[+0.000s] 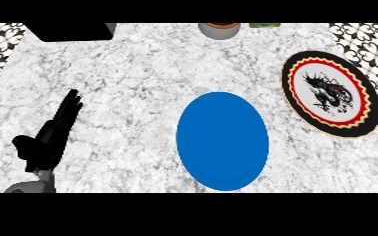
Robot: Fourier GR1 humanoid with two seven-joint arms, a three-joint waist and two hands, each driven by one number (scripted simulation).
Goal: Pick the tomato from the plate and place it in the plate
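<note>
Left black hand (46,137) fingers straight, resting at 8 o'clock | plain blue round plate (222,140) centre | dragon-patterned black-rimmed plate (329,94) at 3 o'clock | grey marble counter (133,75)

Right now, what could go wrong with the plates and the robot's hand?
1. No tomato shows on the blue plate or the patterned plate, so there may be nothing to pick.
2. Only the left hand shows, open at the view's left, far from the patterned plate; reaching across might bump the blue plate.
</note>
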